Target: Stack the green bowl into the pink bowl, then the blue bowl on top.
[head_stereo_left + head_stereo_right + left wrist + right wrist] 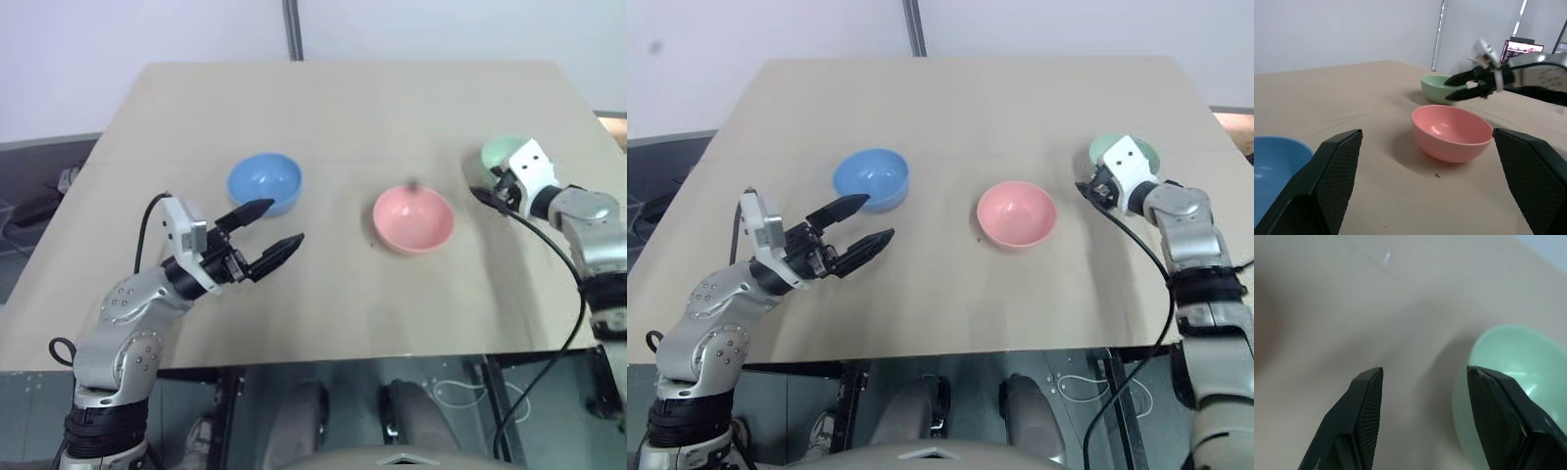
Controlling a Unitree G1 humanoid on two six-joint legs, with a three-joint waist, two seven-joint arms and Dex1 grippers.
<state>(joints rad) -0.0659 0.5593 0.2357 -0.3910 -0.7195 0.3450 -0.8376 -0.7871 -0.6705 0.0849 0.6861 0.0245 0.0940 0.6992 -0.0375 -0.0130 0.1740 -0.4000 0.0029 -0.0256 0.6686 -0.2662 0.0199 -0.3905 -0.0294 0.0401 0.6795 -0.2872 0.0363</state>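
Sitting on a big tan table (343, 108) are three little bowls, none of them stacked.

The blue bowl (265, 182) is left of the middle in the left eye view. The pink bowl (412, 219) is a bit right of the middle and a little lower. The green bowl (502, 152) is at the right side of the picture, higher up than the pink one and partly hidden by the robot's arm. All three stand the right way up, and each is well apart from the others.

The left gripper (272, 235) is in the lower left part of the left eye view, just below the blue bowl. Its two black fingers are spread wide, and nothing is between them (it touches no bowl). In the left wrist view its fingers (1327, 181) stand far apart at both sides, with the pink bowl in the middle of the picture.

The right gripper (1459, 88) is at the right side, right next to the green bowl. In the left wrist view its thin black fingers are parted a little, in front of the bowl. In the right wrist view its fingers (1359, 416) have a gap between them, and the green bowl is at the lower right, just beside one finger. It holds nothing, and I cannot tell if that finger touches the bowl.
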